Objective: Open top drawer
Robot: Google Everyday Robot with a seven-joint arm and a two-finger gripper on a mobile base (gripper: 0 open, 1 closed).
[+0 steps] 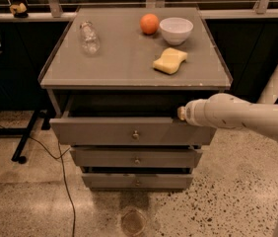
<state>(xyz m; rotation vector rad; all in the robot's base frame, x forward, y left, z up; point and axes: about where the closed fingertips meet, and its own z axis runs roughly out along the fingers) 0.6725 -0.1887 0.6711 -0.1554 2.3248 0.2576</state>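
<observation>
- We are logging the wide, flat-fronted grey top drawer [94, 131] sitting partly out, with a dark gap behind its front.
- We are placing the gripper [182, 113] at two o'clock from the small round metal knob [135, 134], at the front's top edge, likely for pulling. We cannot tell its grip state.
</observation>
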